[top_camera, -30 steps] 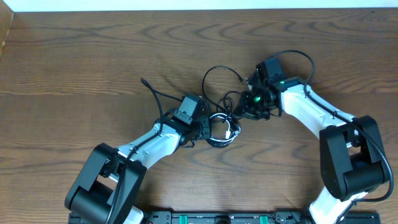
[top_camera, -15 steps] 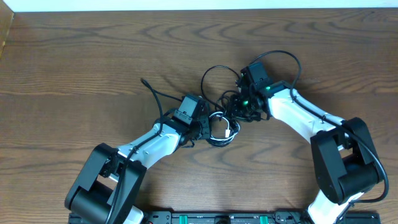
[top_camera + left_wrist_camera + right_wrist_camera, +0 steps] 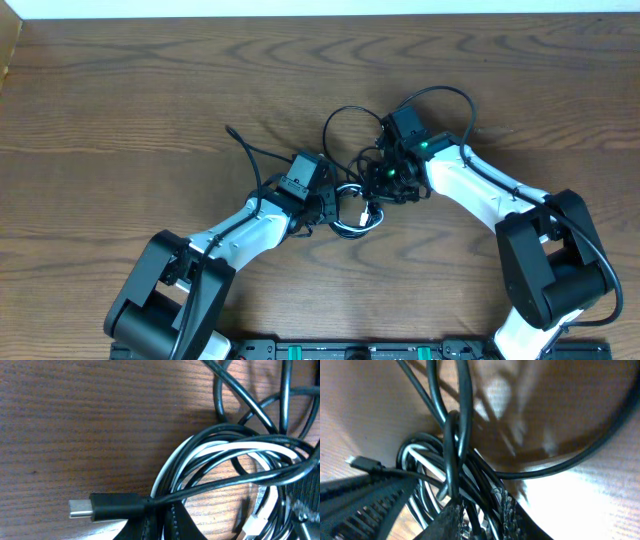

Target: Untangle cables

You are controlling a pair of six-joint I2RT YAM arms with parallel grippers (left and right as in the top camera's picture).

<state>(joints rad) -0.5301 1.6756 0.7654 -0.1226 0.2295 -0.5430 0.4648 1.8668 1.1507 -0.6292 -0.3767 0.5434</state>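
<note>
The black cable point(image 3: 344, 117) and the white cable point(image 3: 371, 206) lie tangled in a small coil between my two grippers at the table's middle. A black loop rises behind the coil, and one black end point(image 3: 231, 131) trails left. My left gripper point(image 3: 326, 206) is shut on the black cable just behind its plug point(image 3: 107, 506). The white cable point(image 3: 226, 452) curls inside the black turns. My right gripper point(image 3: 385, 182) presses into the coil's right side. Its fingers point(image 3: 481, 516) are partly open around several black strands point(image 3: 451, 447), with white strands point(image 3: 422, 457) beside them.
The wooden table point(image 3: 120, 90) stretches bare to the left and back. My right arm's own thick black cable point(image 3: 462, 98) arches above its wrist. A black rail point(image 3: 360, 350) runs along the front edge.
My right gripper has moved left, closer into the coil and toward my left gripper. The coil has bunched tighter. My left arm has stayed in place.
</note>
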